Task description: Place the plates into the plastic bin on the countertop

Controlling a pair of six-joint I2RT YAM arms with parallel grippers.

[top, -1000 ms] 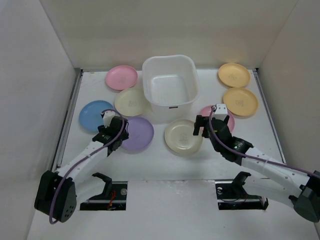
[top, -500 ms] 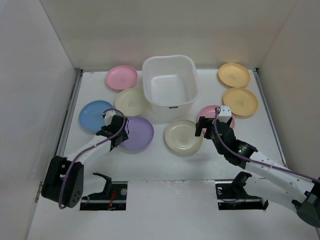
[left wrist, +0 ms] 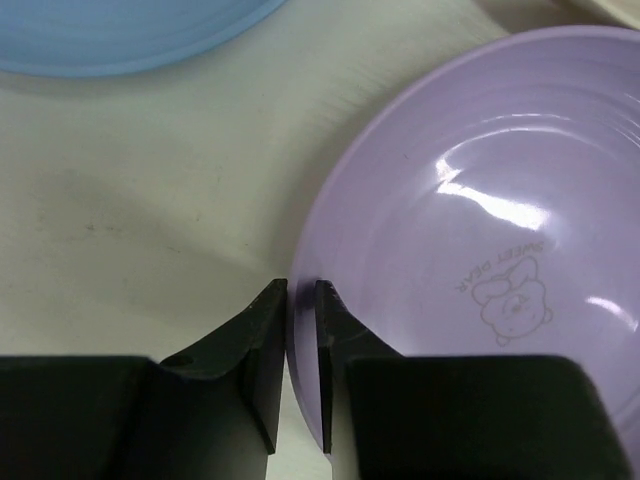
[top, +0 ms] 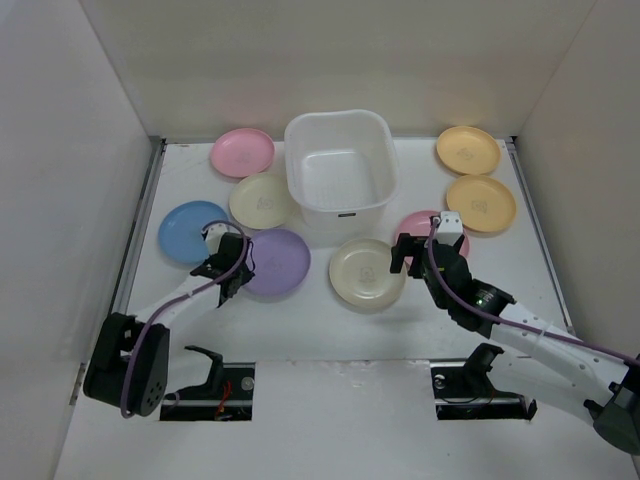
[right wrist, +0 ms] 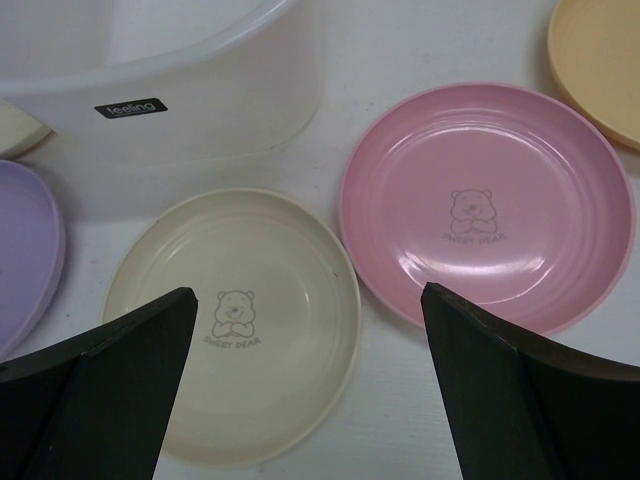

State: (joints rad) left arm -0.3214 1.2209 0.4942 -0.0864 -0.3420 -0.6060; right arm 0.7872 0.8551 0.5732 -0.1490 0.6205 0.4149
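- Eight plates (top: 468, 149) lie on the countertop (top: 320, 325), all outside the plastic bin (top: 340, 170).
- At the bin's 7 o'clock, the purple plate (left wrist: 480, 250) has its rim pinched by the left gripper (left wrist: 301, 295).
- At 6 o'clock lies a cream plate (right wrist: 235, 320), with a pink plate (right wrist: 490, 200) just beside it at 4 o'clock.
- Above those two, the right gripper (right wrist: 307, 300) hovers with fingers spread wide.

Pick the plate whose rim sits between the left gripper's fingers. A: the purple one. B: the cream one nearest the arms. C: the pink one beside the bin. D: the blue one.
A: in the left wrist view the left gripper has its fingers closed on the rim of the purple plate, while the blue plate lies apart from them.
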